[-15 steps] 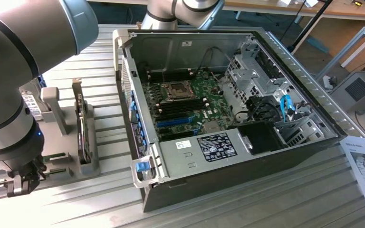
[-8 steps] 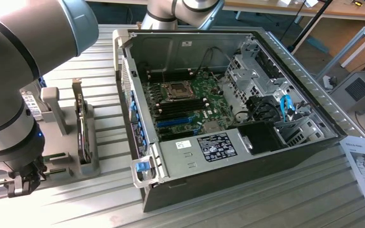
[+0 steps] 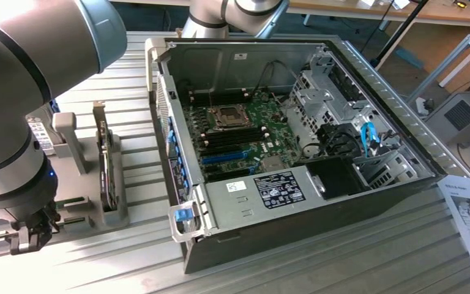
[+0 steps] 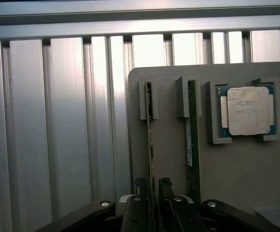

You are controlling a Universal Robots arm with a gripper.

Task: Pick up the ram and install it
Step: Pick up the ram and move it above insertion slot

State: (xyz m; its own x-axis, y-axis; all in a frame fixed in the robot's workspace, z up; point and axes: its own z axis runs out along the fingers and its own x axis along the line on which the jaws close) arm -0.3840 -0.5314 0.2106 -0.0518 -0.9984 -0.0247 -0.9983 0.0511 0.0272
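Exterior view: the gripper (image 3: 29, 236) hangs low at the exterior view's left, beside the grey holder (image 3: 114, 215) and well apart from the open computer case (image 3: 188, 184). The case's black label (image 3: 276, 187) is too small to read.

Wrist view: the jaws are spread, straddling the ram (image 4: 150, 140), which stands on edge in its holder slot near the processor (image 4: 248, 111).

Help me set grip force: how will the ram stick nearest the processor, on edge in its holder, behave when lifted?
The ram looks thin, so probably light and stiff but fragile if twisted. Standing on edge in a narrow slot of the holder, it may bind unless lifted straight.
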